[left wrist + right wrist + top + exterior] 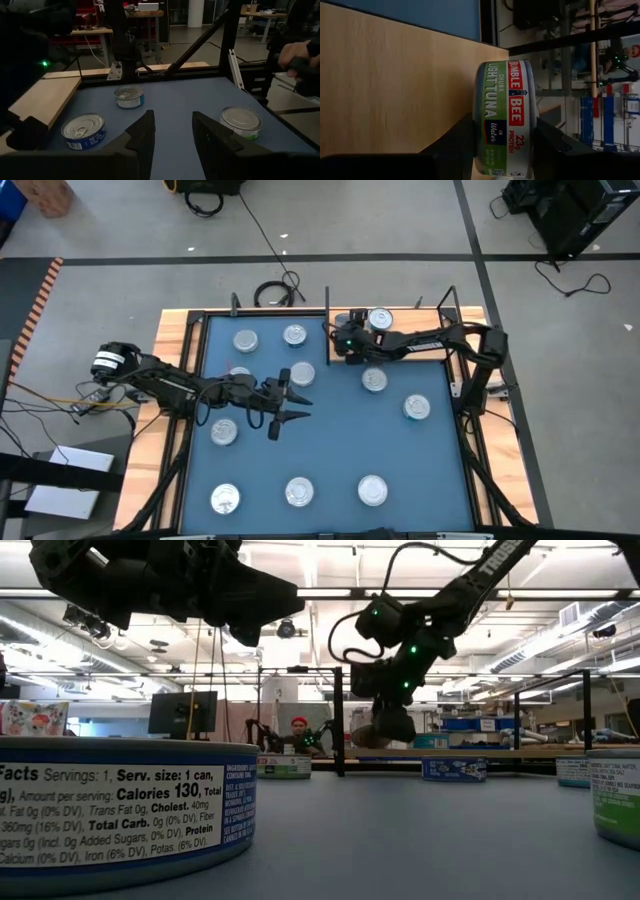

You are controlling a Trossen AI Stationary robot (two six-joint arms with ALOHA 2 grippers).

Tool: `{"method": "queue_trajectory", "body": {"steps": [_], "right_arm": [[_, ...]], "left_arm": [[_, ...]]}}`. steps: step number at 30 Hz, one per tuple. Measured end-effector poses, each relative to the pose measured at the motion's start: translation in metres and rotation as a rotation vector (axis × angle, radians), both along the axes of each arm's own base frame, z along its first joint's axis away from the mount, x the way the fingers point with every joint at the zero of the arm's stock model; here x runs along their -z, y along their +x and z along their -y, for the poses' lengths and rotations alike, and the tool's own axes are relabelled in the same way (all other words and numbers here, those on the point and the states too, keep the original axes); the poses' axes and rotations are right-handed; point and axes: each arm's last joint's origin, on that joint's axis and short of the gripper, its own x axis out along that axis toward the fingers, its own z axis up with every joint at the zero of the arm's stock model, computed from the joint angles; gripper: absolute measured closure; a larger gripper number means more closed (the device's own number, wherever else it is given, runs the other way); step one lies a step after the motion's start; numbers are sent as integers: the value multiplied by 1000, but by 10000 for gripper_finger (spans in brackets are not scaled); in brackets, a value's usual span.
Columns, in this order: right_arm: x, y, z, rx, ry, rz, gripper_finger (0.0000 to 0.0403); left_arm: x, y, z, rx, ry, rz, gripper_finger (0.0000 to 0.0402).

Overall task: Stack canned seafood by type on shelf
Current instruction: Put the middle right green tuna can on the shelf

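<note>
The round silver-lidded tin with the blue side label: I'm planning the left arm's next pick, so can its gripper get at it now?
Probably yes: the left gripper is open and empty, with bare blue mat between it and the blue-labelled tin.

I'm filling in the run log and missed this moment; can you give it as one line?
right gripper: shut on tuna tin, over wooden shelf | left gripper: open, empty, above blue mat | other tins: on mat, one on shelf

Tins (299, 492) lie scattered across the mat (330, 440) — one tin (380, 319) on the shelf (405, 320) behind.
</note>
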Motion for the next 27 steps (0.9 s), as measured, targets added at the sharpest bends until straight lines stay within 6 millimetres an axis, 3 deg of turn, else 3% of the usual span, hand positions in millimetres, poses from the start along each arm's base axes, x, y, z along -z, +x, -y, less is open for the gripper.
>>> {"method": "queue_trajectory", "body": {"steps": [5, 14, 27], "right_arm": [[1, 0, 2, 9, 0, 12, 261], [0, 1, 2, 21, 7, 51, 163], [-1, -2, 11, 52, 22, 92, 163]], "left_arm": [[0, 0, 0, -2, 0, -1, 266], [0, 0, 0, -5, 1, -1, 266], [1, 0, 0, -6, 1, -10, 266]]}}
